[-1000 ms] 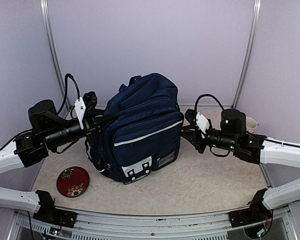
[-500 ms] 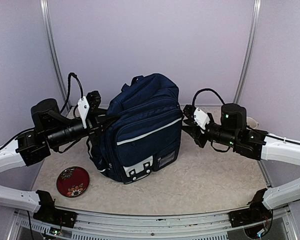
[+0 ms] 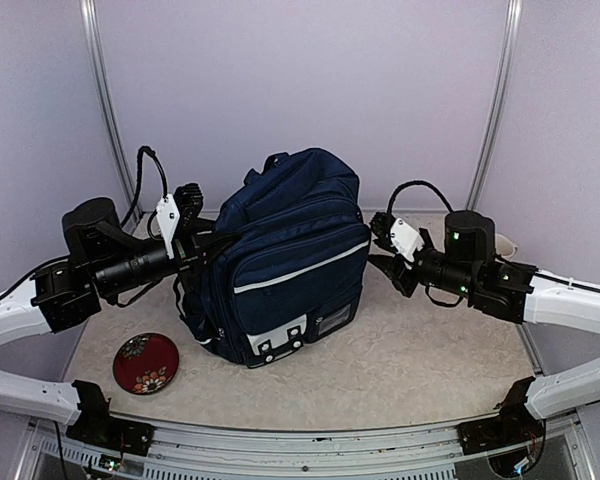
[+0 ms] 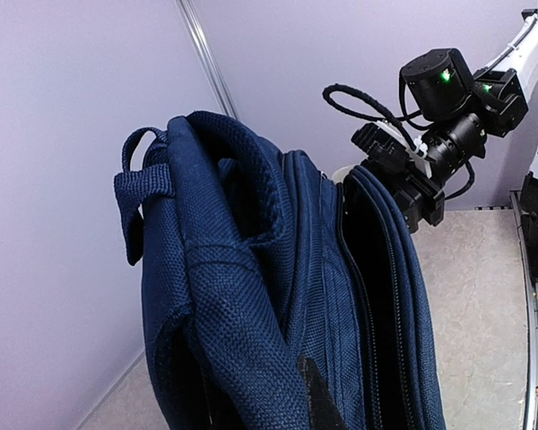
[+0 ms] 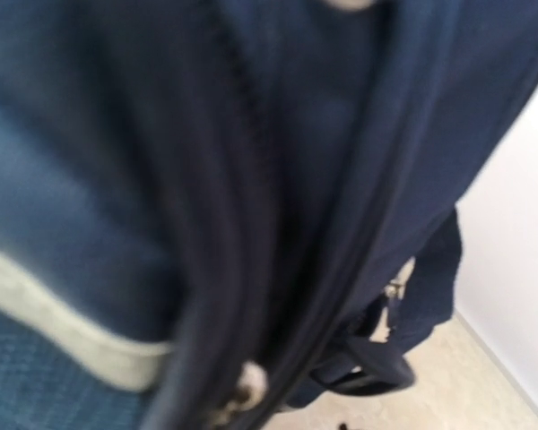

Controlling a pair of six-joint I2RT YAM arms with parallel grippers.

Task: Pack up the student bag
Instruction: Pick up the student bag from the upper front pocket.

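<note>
The table point(image 3: 420, 365) carries the bag point(image 3: 285, 255) at its middle, standing upright with its striped front toward the arm bases. In the left wrist view one top compartment gapes slightly. The left gripper point(image 3: 202, 243) is against the bag's left side, among its dark straps; its fingers are pinching fabric. The right gripper point(image 3: 376, 248) sits at the bag's upper right edge, its wrist view a blur of blue cloth, so its grip cannot be told. A red dish point(image 3: 145, 362) lies near the left front corner, apart from the bag.
</note>
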